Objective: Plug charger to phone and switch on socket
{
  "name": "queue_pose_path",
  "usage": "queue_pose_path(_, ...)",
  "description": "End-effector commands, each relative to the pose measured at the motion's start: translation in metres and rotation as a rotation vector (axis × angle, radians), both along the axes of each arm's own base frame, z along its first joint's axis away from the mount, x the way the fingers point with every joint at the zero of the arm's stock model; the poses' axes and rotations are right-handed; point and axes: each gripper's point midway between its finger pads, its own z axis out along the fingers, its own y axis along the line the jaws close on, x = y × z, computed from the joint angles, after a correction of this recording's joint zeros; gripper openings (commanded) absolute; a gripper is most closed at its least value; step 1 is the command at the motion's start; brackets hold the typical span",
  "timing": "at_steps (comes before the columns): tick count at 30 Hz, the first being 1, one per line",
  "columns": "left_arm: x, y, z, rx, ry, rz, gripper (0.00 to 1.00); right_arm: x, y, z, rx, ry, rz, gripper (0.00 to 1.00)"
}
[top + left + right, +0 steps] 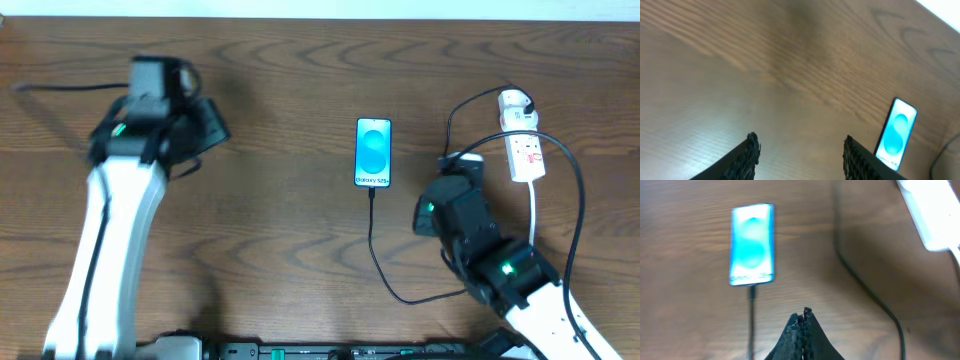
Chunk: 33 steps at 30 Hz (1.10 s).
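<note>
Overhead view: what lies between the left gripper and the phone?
Nothing. Only bare tabletop lies between the left gripper and the phone. The left wrist view also shows bare wood ahead of its open fingers, with the phone off to the right.

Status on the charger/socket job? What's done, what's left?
Done, it seems: the charger cable meets the bottom edge of the lit phone. In hand: nothing. The right gripper is shut and empty, beside the socket; the left gripper is open over bare table. Left: switching on the socket. Its switch state is not readable in these views.
</note>
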Motion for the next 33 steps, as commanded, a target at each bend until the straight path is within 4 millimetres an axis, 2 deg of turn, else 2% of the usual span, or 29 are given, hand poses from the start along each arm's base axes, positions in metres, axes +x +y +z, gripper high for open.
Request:
queue_pose_path(1,-0.040,0.022,0.051,0.117,-0.118,0.012,0.55,0.012,-0.038,-0.014,0.097,0.072,-0.224,0.01)
queue_pose_path(3,-0.059,0.023,0.069,0.117,-0.173,0.017,0.55,0.015,-0.055,-0.025,0.140,0.122,-0.286,0.01)
queue_pose_path(4,-0.078,0.023,0.085,0.115,-0.239,0.021,0.55,0.016,-0.070,-0.031,0.177,0.157,-0.339,0.01)
queue_pose_path(6,-0.104,0.026,0.099,0.119,-0.321,0.034,0.55,0.016,-0.094,-0.040,0.221,0.192,-0.427,0.01)
queue_pose_path(8,-0.120,0.029,0.103,0.129,-0.366,0.048,0.55,0.016,-0.111,-0.045,0.240,0.209,-0.487,0.01)
queue_pose_path(10,-0.154,0.038,0.104,0.153,-0.447,0.086,0.55,0.017,-0.143,-0.054,0.246,0.251,-0.573,0.01)
queue_pose_path(11,-0.165,0.041,0.102,0.166,-0.462,0.101,0.56,0.017,-0.150,-0.056,0.247,0.267,-0.598,0.01)
queue_pose_path(12,-0.173,0.045,0.099,0.178,-0.466,0.116,0.71,0.019,-0.158,-0.056,0.244,0.282,-0.616,0.01)
queue_pose_path(13,-0.183,0.049,0.096,0.193,-0.466,0.131,0.95,0.024,-0.167,-0.055,0.238,0.304,-0.635,0.01)
queue_pose_path(16,-0.202,0.051,0.089,0.201,-0.448,0.136,0.95,0.039,-0.185,-0.049,0.225,0.337,-0.661,0.01)
queue_pose_path(19,-0.211,0.051,0.079,0.205,-0.406,0.131,0.95,0.059,-0.203,-0.044,0.228,0.348,-0.696,0.01)
queue_pose_path(23,-0.227,0.052,0.057,0.215,-0.292,0.118,0.95,0.087,-0.226,-0.048,0.234,0.375,-0.735,0.01)
queue_pose_path(27,-0.248,0.052,0.036,0.225,-0.171,0.104,0.95,0.117,-0.248,-0.075,0.238,0.439,-0.768,0.01)
queue_pose_path(31,-0.250,0.052,0.037,0.223,-0.188,0.106,0.95,0.140,-0.258,-0.098,0.253,0.470,-0.770,0.01)
queue_pose_path(33,-0.257,0.053,0.042,0.219,-0.242,0.112,0.95,0.156,-0.261,-0.112,0.275,0.479,-0.762,0.01)
